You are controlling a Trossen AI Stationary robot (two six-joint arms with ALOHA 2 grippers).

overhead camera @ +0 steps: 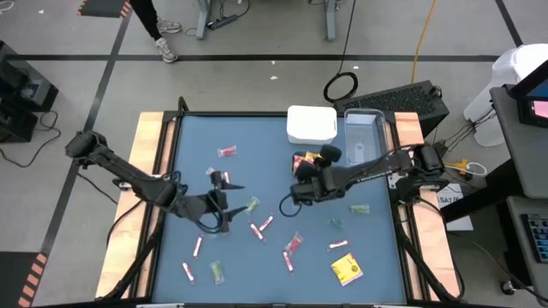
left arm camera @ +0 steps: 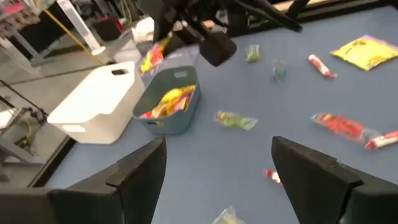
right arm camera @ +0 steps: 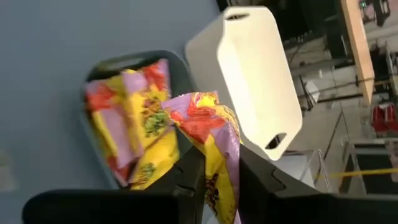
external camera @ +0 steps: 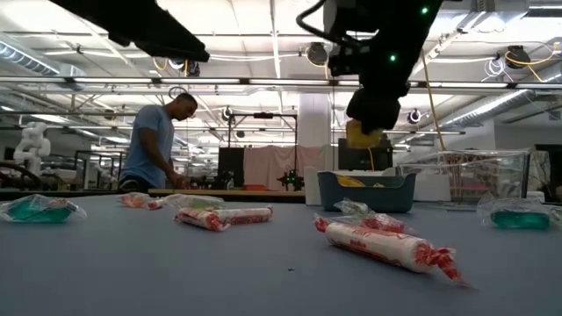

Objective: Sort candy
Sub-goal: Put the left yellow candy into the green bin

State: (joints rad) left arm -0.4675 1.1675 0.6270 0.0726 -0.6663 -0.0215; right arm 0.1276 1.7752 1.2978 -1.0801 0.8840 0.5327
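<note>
My right gripper (overhead camera: pixel 306 173) hangs above the teal bin (left arm camera: pixel 180 115), shut on a yellow packet with red print (right arm camera: pixel 208 134). More yellow packets (right arm camera: pixel 134 124) lie in that bin. My left gripper (overhead camera: pixel 228 205) hovers open over the table's left half, nothing between its fingers. Loose candy lies flat on the blue table top: a yellow packet (overhead camera: pixel 346 269), pink-white sticks (overhead camera: pixel 265 224) (overhead camera: pixel 197 246), red pieces (overhead camera: pixel 227 151) (overhead camera: pixel 294 244) and green pieces (overhead camera: pixel 252 205) (overhead camera: pixel 360 208). My right gripper pinches the yellow packet between its two fingers (right arm camera: pixel 186 177), coming from above and slanting down. The packet's crumpled free end (right arm camera: pixel 199 112) sticks out past the fingertips. The packet is lifted clear and hangs over the teal bin's opening (external camera: pixel 360 133).
A white container (overhead camera: pixel 311 124) stands at the far edge beside the teal bin, and a clear container (overhead camera: pixel 364 137) stands to its right. Wooden rails (overhead camera: pixel 147 171) border the table. A person (external camera: pixel 158 145) stands in the room beyond the table.
</note>
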